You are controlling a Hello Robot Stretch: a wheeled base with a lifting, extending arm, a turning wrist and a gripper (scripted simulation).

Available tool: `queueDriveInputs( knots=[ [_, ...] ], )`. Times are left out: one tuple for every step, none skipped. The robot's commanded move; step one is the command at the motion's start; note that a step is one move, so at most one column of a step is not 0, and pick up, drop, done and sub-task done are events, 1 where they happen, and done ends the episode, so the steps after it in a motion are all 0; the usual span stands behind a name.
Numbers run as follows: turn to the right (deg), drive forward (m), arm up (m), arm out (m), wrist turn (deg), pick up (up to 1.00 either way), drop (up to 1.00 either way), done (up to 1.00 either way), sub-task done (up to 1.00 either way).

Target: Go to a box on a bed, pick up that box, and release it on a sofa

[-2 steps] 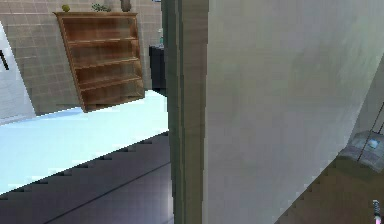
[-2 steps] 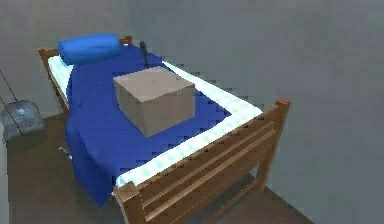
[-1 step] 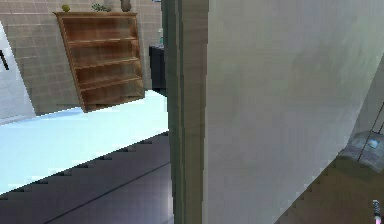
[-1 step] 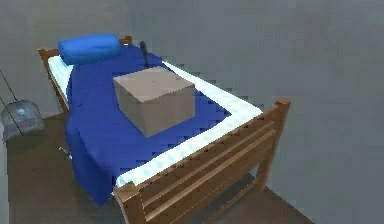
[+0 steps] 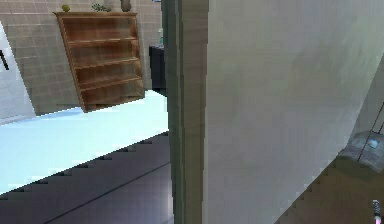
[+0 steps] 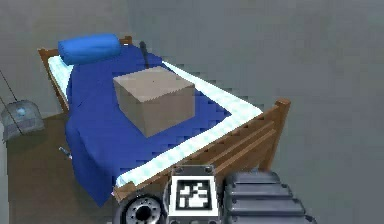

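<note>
Arm side view: the box [image 6: 152,100], plain brown cardboard with its flaps down, sits upright on the bed [image 6: 262,135], roughly midway between the head and the foot and a little closer to the far long edge than to the near one. It rests on a blue cover [image 6: 95,130] that spills over the near edge, while a white sheet shows along the far edge and the foot. A blue pillow [image 6: 88,47] lies at the head end, well apart from the box. At the bottom edge of this view a white marker square [image 6: 197,195] stands beside a ribbed dark grey part [image 6: 265,200], and left of the marker is the rounded dark body of the end effector [image 6: 143,212] (its fingers cannot be made out, so I cannot tell whether it holds anything). A grey object [image 6: 15,120] stands on the floor beside the bed. In the forward view a pale wall [image 5: 270,100] rises close ahead, and a wooden bookshelf [image 5: 100,60] stands against a tiled wall at the left.
</note>
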Motion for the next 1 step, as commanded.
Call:
queueDriveInputs(
  knots=[
    [0.0, 0.0, 0.0, 0.5, 0.0, 0.0, 0.0, 0.0, 0.0]
  ],
)
